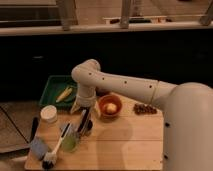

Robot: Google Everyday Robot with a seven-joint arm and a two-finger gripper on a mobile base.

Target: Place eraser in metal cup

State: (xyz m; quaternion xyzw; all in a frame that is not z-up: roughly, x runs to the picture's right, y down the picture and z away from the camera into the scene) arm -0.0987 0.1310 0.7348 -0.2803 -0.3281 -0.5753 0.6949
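Observation:
The eraser is a narrow dark slab with a pale long side. It stands tilted, with its lower end in or at the small dark metal cup on the wooden table. My gripper hangs straight down from the white arm, right above the eraser's upper end and touching or nearly touching it. The cup is mostly hidden behind the eraser and the green cup.
A translucent green cup stands just left of the metal cup. A white-handled brush leans beside it, near a blue block. Also in view are a white jar, an orange bowl, a green tray and small dark bits.

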